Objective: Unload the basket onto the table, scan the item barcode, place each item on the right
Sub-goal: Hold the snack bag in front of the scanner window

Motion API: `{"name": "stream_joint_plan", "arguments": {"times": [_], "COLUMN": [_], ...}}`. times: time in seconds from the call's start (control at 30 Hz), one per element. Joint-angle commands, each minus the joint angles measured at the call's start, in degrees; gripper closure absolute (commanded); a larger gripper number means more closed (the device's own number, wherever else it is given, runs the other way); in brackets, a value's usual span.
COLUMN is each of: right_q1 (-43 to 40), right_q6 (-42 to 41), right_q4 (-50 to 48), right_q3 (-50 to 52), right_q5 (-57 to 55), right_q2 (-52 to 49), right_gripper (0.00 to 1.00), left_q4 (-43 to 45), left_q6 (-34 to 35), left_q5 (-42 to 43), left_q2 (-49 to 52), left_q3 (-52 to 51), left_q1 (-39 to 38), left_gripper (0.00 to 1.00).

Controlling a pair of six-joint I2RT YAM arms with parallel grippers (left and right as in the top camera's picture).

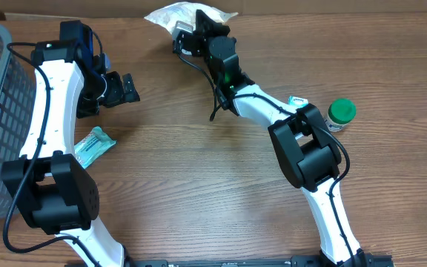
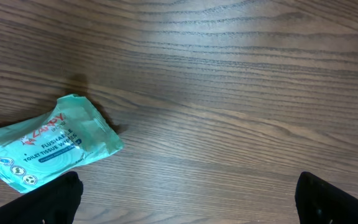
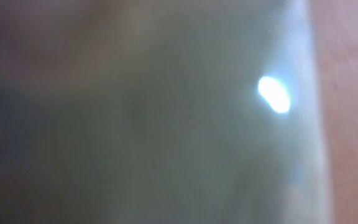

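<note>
**Right arm at the bag, far edge**
Our right gripper [image 1: 185, 33], pressed together, sits on the white bag [image 1: 165, 13] at the worktop's far edge. The left gripper [image 1: 130, 87], spread wide, hangs nearer the wipes packet [image 1: 93, 146].

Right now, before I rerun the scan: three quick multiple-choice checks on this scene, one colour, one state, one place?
1. Colour of the bottle cap? A red; B green; C blue.
2. Left gripper? A open, empty; B shut, empty; C shut on the bottle.
3. Where are the wipes? A on the bottle; B in the left gripper; C flat on the table.

1 B: the cap shows green from overhead.
2 A: its fingers stand wide apart with nothing between them.
3 C: the pack lies on bare wood, touching neither the gripper nor the bottle.
</note>
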State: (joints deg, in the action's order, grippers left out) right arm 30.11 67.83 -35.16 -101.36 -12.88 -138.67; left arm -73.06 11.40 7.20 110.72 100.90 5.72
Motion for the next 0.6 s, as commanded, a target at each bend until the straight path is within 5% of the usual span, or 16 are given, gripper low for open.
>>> {"name": "stream_joint_plan", "arguments": {"times": [0.0, 0.57], "right_q1": [-1.33, -6.32], "right_q6": [2.95, 7.48], "right_q4": [1.05, 3.96], "right_q3": [-5.51, -6.73], "right_q5": [5.53, 3.93], "right_q2": [0.09, -4.2], "right_gripper": [0.96, 0.96], "left_q4": [0.02, 0.02], "left_q6": [-0.68, -0.68], "left_q5": [-0.17, -0.17], "left_q2": [0.28, 0.28], "left_q3": [0.44, 0.44], "left_q1": [-0.09, -0.09], "left_gripper": [0.0, 0.0]}}
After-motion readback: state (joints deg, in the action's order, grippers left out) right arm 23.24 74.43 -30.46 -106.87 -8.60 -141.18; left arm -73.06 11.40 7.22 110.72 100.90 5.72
